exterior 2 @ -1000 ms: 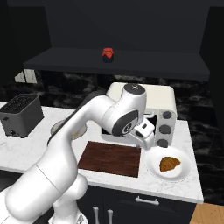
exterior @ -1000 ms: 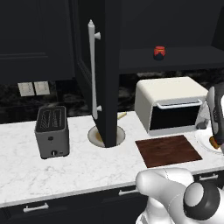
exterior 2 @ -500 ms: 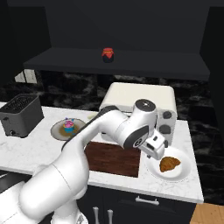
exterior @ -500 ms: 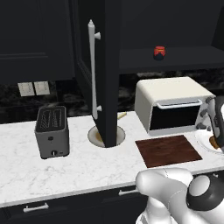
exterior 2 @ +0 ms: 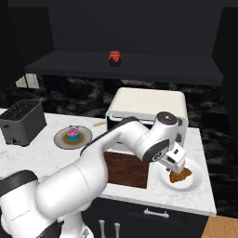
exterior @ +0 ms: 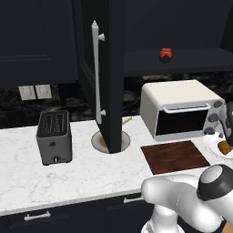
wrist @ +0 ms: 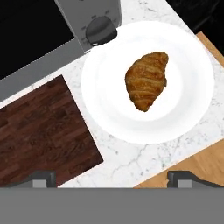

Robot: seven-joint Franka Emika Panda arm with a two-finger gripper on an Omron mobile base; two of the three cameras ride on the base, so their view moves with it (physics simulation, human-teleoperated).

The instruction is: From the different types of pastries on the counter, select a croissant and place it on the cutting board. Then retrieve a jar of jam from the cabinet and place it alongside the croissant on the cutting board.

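Croissant, golden, on white plate upper right of hand view, beside cutting board on worktop: likely light, flaky, crushable; gripper spread above; grasp gently across thick middle.

no readable text, no labels, no brands, no numbers anywhere

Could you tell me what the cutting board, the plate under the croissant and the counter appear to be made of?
Cutting board: dark reddish-brown wood, matte, judging by its visible grain.
Plate: plain white, smooth, possibly ceramic; the look leaves it open.
Counter: white marble-look surface with faint grey veins; real stone or laminate cannot be told.
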